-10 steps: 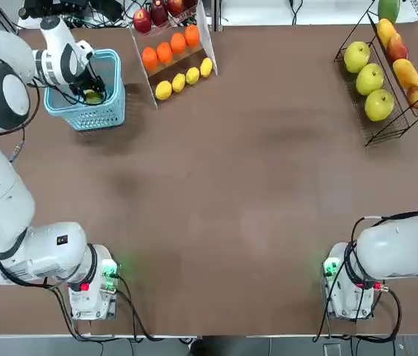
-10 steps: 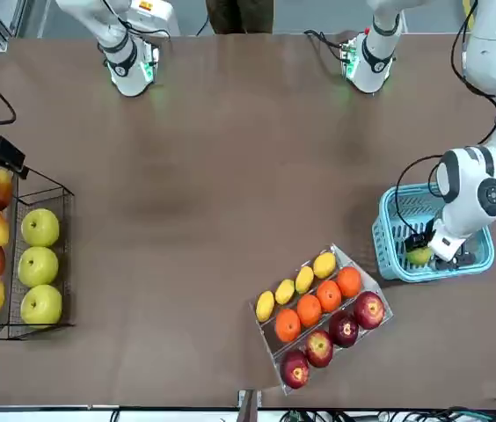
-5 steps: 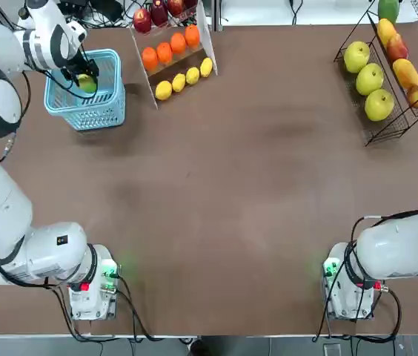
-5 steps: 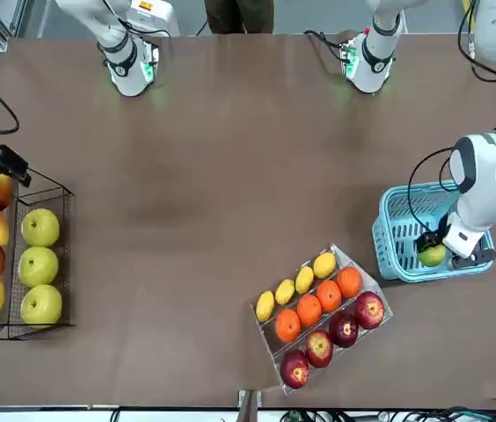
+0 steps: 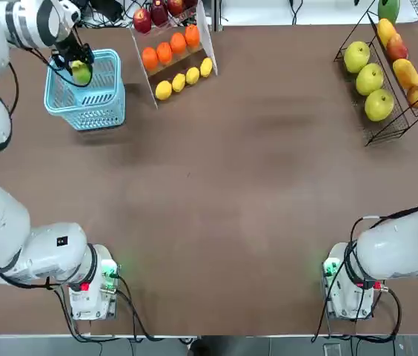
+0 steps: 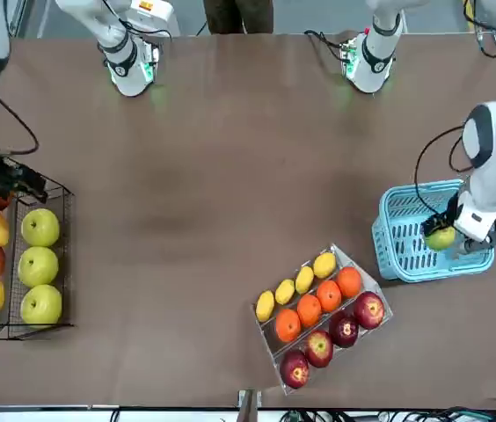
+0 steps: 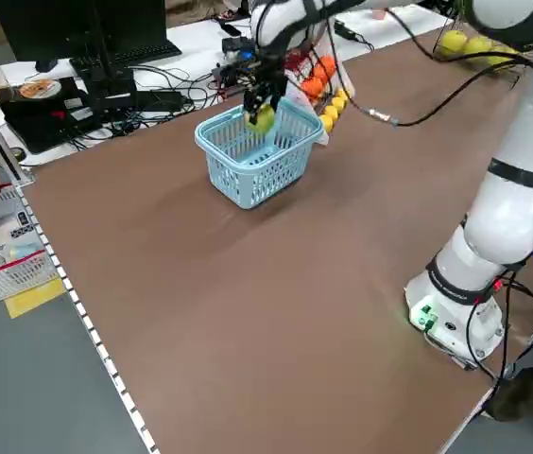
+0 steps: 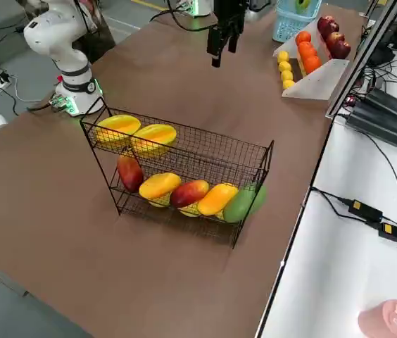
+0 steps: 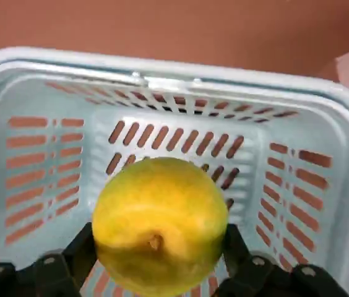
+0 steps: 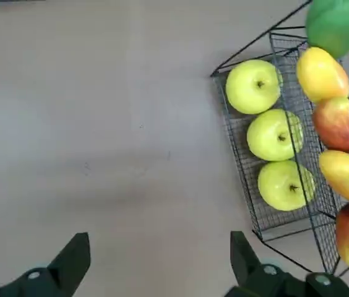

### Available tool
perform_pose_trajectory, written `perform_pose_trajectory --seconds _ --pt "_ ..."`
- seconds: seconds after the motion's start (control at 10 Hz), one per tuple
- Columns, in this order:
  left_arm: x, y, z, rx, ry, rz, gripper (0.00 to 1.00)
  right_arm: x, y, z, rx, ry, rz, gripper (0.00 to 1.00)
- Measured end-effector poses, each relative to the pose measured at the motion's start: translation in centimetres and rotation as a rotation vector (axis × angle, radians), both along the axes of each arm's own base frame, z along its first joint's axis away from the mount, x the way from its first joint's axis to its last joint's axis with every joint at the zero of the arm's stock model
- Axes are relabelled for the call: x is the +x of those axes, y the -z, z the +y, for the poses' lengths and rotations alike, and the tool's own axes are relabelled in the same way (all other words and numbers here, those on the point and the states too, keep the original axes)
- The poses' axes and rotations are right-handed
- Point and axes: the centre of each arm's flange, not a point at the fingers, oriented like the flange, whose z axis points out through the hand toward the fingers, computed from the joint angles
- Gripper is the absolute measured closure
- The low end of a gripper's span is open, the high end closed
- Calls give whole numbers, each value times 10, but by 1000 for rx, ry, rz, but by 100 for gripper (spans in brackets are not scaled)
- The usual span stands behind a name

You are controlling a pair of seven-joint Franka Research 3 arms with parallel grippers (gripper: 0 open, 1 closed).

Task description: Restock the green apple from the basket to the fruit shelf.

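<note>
Fruit shelf to the right, basket far left, fruit stand just beside the basket, between both.

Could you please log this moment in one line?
left gripper: gripping apple above basket | right gripper: open, beside shelf

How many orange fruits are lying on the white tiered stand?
4: the oranges lie side by side in one slanting row on the white stand, between the row of lemons and the row of red apples. None seems hidden.
</note>
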Motion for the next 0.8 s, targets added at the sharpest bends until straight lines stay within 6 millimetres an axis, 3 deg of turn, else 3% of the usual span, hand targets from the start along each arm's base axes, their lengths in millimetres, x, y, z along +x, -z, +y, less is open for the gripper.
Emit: perform_pose_trajectory --seconds 0.2,0.5,0.8 --pt "-8 -39 -6 8 -24 19 14 7 4 12 82 -78 -23 0" --pt "-1 -109 -19 -1 -98 27 14 17 12 23 193 -286 -66 0" --pt "5 -123 -57 -233 -236 32 14 30 33 27 318 -581 -127 0"
